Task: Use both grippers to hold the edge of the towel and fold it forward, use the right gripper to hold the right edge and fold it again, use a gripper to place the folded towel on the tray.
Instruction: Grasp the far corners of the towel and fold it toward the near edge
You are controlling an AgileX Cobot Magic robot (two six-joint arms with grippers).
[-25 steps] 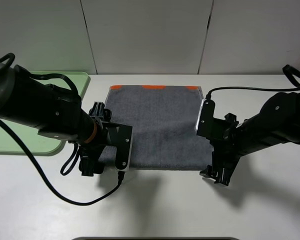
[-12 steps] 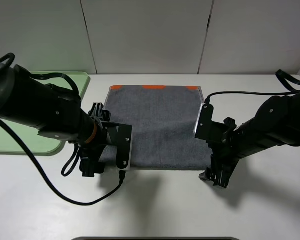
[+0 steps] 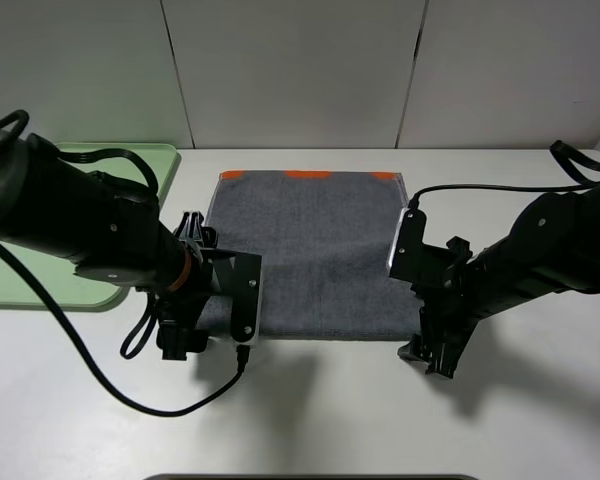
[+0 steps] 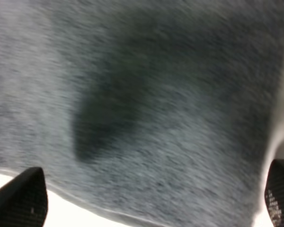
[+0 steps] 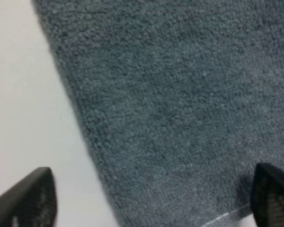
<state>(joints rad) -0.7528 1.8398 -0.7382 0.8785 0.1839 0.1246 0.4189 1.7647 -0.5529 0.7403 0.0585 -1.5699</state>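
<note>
Both gaping, left tool point(image 4: 149, 196) and right tool point(image 5: 149, 198) sit at near corners of grey towel point(image 3: 310, 250).

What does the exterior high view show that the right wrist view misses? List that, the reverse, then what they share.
Only exterior high: the pale green plastic tray, the orange patches on the dark grey terry towel's far edge, the left gripper. Only right wrist: a close-up of the terry pile at the towel's edge. Both: that towel on the white table.
</note>
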